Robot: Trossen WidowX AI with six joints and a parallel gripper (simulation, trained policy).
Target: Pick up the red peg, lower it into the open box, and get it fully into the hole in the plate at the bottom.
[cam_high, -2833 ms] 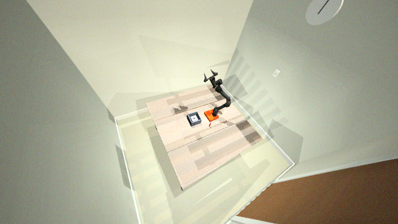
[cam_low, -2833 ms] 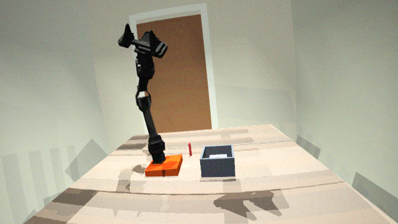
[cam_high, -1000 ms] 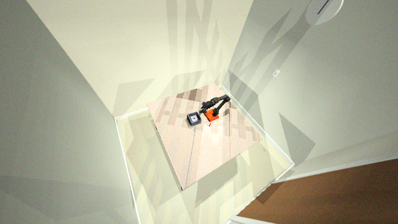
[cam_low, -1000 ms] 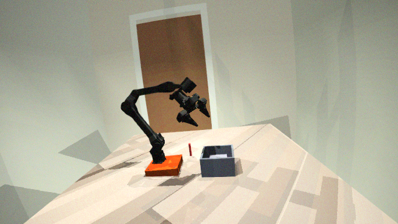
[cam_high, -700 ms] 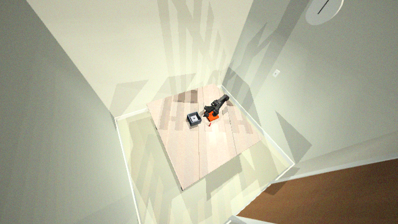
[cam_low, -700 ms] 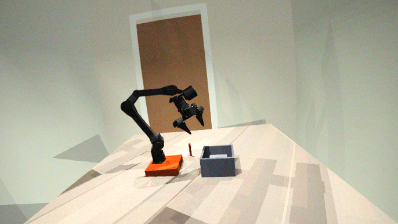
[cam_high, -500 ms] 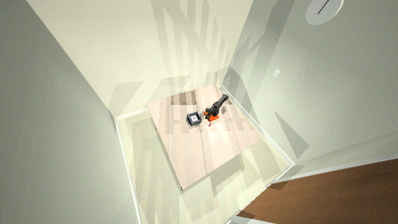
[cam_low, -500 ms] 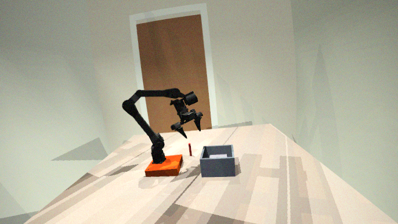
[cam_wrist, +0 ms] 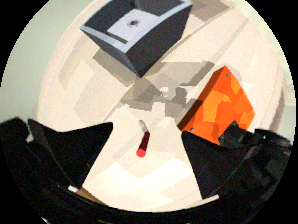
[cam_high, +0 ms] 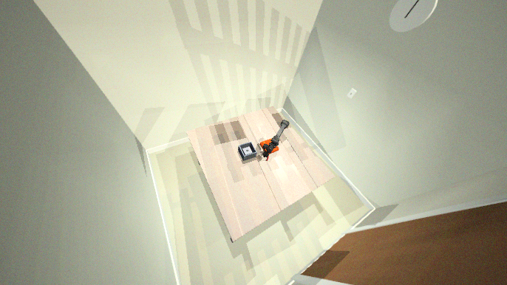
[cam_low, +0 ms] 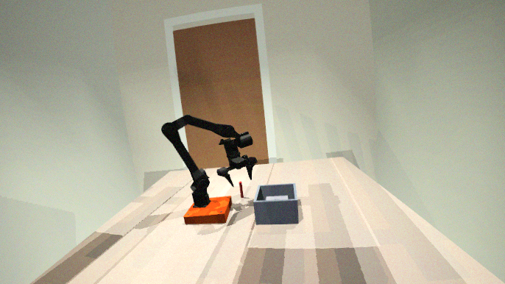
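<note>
"What's nearest in the wrist view?"

"The gripper (cam_high: 264,154) (cam_low: 242,182) (cam_wrist: 147,130), its two black fingers coming in from the lower left and lower right, spread wide with nothing between them."

"And the red peg (cam_high: 267,159) (cam_low: 241,190) (cam_wrist: 144,144)?"

"Near the middle of that view, bright end toward us, seen through the gap. It stands upright on the table (cam_high: 259,192) (cam_low: 147,254) (cam_wrist: 75,80), outside the box. (In the exterior view it looks like a little candle, just below the fingertips and apart from them.)"

"Next?"

"The orange base (cam_high: 274,150) (cam_low: 224,200) (cam_wrist: 235,95), right of the peg in the wrist view. Farther off, at the top of that frame, sits the open grey box (cam_high: 248,158) (cam_low: 277,212) (cam_wrist: 160,50). A pale plate (cam_high: 245,148) (cam_low: 277,198) (cam_wrist: 145,21) lies at its bottom."

"Does the hole (cam_high: 247,150) (cam_wrist: 133,23) show?"

"Yes, a dark spot in the plate, with no peg in it."

"What about the background?"

"In the exterior view, a brown door (cam_high: 436,236) (cam_low: 224,73) in a white frame, upper middle, beyond the table. The top view puts that door at the lower right."
</note>
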